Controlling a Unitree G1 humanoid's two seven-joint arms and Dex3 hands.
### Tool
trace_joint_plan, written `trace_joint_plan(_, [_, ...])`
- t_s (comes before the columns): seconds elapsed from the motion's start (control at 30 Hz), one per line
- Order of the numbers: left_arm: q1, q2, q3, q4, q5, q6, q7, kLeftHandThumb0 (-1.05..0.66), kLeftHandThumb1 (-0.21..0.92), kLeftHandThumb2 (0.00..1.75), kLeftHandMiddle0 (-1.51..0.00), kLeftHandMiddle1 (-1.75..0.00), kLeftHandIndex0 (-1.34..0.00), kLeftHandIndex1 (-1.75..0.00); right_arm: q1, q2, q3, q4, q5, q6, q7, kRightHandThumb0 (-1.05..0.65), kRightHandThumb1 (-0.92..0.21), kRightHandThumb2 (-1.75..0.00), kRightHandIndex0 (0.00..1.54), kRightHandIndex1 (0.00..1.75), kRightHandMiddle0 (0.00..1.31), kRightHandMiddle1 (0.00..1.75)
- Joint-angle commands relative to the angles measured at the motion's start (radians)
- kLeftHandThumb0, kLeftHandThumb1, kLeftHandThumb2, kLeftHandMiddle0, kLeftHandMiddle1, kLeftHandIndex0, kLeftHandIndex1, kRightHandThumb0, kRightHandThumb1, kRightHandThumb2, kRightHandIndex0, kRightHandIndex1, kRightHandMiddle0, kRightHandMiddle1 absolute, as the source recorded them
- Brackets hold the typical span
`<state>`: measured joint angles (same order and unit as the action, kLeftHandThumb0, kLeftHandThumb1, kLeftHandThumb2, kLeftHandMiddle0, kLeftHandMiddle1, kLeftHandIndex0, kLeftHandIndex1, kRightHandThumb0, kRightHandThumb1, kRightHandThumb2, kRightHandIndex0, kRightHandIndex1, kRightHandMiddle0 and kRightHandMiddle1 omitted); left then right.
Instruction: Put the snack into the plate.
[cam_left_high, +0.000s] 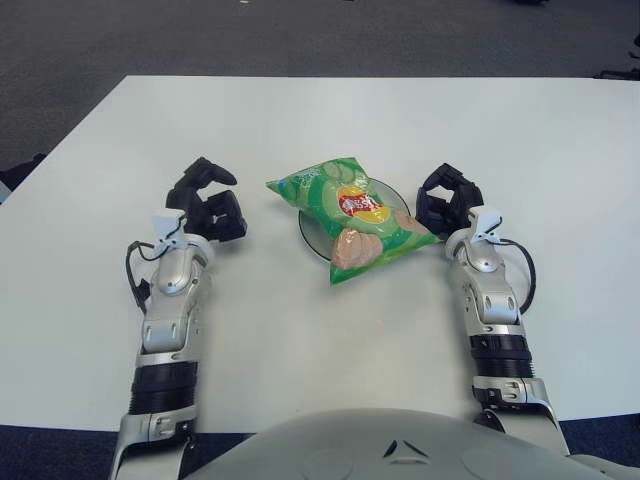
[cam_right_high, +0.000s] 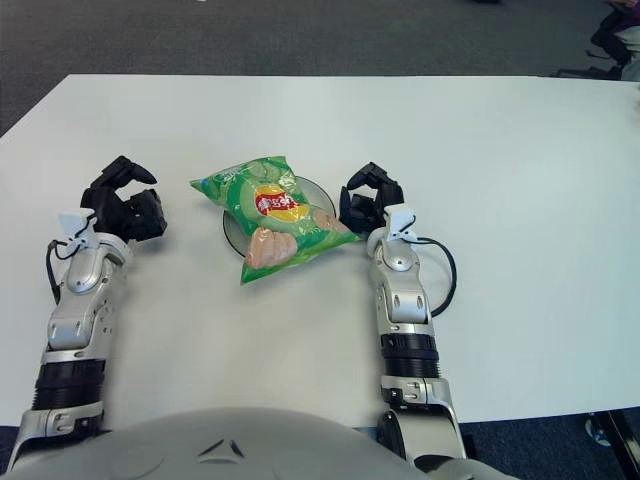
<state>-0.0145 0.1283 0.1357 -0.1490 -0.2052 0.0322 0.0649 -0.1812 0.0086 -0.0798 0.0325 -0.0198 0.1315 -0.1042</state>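
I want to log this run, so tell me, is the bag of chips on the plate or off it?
On it. The bag of chips lies flat across the plate, covering most of it; neither the left hand nor the right hand holds it.

A red and yellow round logo (cam_left_high: 361, 203) is seen at the middle of the green snack bag (cam_left_high: 349, 218), but its lettering cannot be read. Pale marks near the logo, toward the bag's upper left corner, are also too small to be made out. No other text, number or sign is seen anywhere around the bag.
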Motion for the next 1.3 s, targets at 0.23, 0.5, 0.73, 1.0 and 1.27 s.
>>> trace_joint_plan(0.23, [0.099, -0.072, -0.044, 0.059, 0.009, -0.042, -0.02, -0.56, 0.11, 1.57, -1.34, -1.75, -0.78, -1.75, 0.063, 0.003, -0.011, 0.031, 0.002, 0.046, -0.012, -0.51, -0.25, -1.4, 1.27, 1.75, 0.67, 1.75])
trace_joint_plan(0.5, [0.098, -0.073, -0.047, 0.106, 0.006, -0.104, -0.06, -0.57, 0.1, 1.58, -1.35, -1.75, -0.79, -1.75, 0.063, 0.012, -0.014, 0.016, 0.007, 0.067, -0.023, -0.51, -0.25, -1.4, 1.27, 1.75, 0.67, 1.75])
trace_joint_plan(0.73, [0.095, -0.102, -0.046, 0.156, 0.038, -0.207, -0.027, -0.58, 0.08, 1.6, -1.36, -1.75, -0.81, -1.75, 0.063, 0.019, -0.017, 0.004, 0.005, 0.089, -0.035, -0.51, -0.25, -1.4, 1.28, 1.75, 0.67, 1.75])
trace_joint_plan(1.0, [0.092, -0.123, -0.058, 0.213, 0.056, -0.314, 0.008, -0.6, 0.05, 1.64, -1.37, -1.75, -0.84, -1.75, 0.064, 0.027, -0.025, 0.002, 0.018, 0.077, -0.04, -0.51, -0.25, -1.4, 1.28, 1.75, 0.67, 1.75])
trace_joint_plan(1.27, [0.088, -0.125, -0.065, 0.238, 0.046, -0.337, 0.002, -0.61, 0.04, 1.66, -1.37, -1.75, -0.85, -1.75, 0.064, 0.036, -0.041, 0.017, 0.053, 0.026, -0.02, -0.51, -0.24, -1.4, 1.29, 1.75, 0.67, 1.75])
